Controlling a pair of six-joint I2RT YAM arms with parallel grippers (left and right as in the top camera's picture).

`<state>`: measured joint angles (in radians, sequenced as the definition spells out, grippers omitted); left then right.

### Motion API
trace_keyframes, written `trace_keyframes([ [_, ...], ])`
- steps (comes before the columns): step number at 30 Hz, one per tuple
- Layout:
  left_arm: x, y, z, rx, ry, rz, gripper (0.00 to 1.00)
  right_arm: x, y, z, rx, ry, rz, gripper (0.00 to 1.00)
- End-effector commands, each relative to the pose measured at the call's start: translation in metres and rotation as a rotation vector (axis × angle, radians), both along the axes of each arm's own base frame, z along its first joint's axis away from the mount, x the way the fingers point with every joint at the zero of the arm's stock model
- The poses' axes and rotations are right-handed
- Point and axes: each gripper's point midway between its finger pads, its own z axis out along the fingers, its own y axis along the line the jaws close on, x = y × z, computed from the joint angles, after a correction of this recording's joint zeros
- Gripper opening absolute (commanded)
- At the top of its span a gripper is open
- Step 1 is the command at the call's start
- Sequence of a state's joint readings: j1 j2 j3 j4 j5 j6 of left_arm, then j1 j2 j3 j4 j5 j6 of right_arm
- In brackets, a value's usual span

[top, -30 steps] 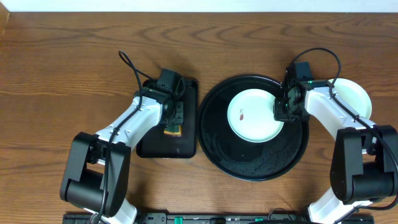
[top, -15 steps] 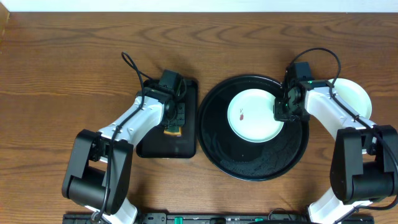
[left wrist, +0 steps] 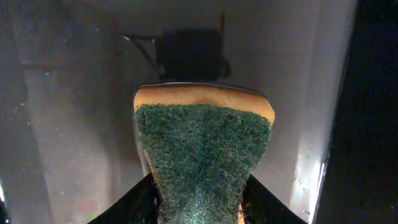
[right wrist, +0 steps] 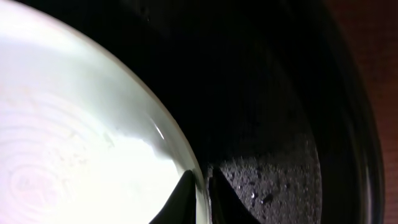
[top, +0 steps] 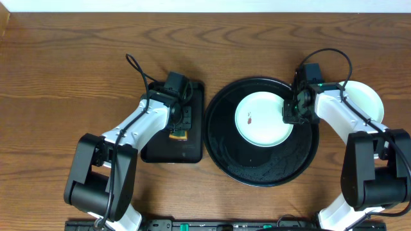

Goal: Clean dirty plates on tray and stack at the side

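Presently the right jaws pinch the right rim of the smeared plate [top: 263, 119], lying in the round tray [top: 257, 168]; the left jaws clamp the sponge [left wrist: 202, 149] (green face showing) over the rectangular tray [top: 160, 151]. Advised: steady the plate, press the sponge flat on the smear [top: 247, 118].

Looks like a robotics lab bench: two white-and-black arms [top: 135, 128] mounted at a wooden table [top: 58, 58]
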<state>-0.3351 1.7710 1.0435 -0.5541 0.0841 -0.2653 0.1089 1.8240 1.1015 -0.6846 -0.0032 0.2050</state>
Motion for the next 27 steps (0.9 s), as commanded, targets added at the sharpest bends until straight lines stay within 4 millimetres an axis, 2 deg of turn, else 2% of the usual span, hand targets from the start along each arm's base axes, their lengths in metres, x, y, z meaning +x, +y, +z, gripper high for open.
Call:
trace_keyframes([
  [1,-0.0081,0.0000,-0.0083,0.001,0.034,0.000,0.43,-0.0042,0.0011,-0.0062,-0.011,0.003,0.005,0.09],
  [5,-0.0083,0.0001,-0.0083,0.002,0.035,0.000,0.43,-0.0051,0.0004,-0.0074,-0.014,0.003,0.012,0.07],
  [8,-0.0082,0.0001,-0.0083,0.002,0.035,0.000,0.43,-0.0051,0.0006,-0.0074,-0.014,0.003,0.012,0.01],
  [15,-0.0080,0.0000,-0.0082,0.001,0.034,0.000,0.43,-0.0029,0.0008,-0.0070,-0.013,-0.006,0.011,0.01],
  [19,-0.0072,-0.0003,-0.0081,0.000,0.031,0.000,0.32,-0.0032,0.0008,-0.0071,-0.013,-0.005,0.011,0.01],
  [24,-0.0049,-0.0011,-0.0078,-0.004,0.020,0.000,0.31,-0.0043,0.0007,-0.0073,-0.014,0.000,0.012,0.01],
  [26,-0.0052,-0.0010,-0.0080,-0.003,0.022,0.000,0.22,-0.0049,0.0007,-0.0074,-0.014,0.003,0.012,0.01],
  [27,-0.0054,-0.0010,-0.0081,-0.003,0.022,0.000,0.11,-0.0055,0.0006,-0.0075,-0.014,0.005,0.012,0.01],
])
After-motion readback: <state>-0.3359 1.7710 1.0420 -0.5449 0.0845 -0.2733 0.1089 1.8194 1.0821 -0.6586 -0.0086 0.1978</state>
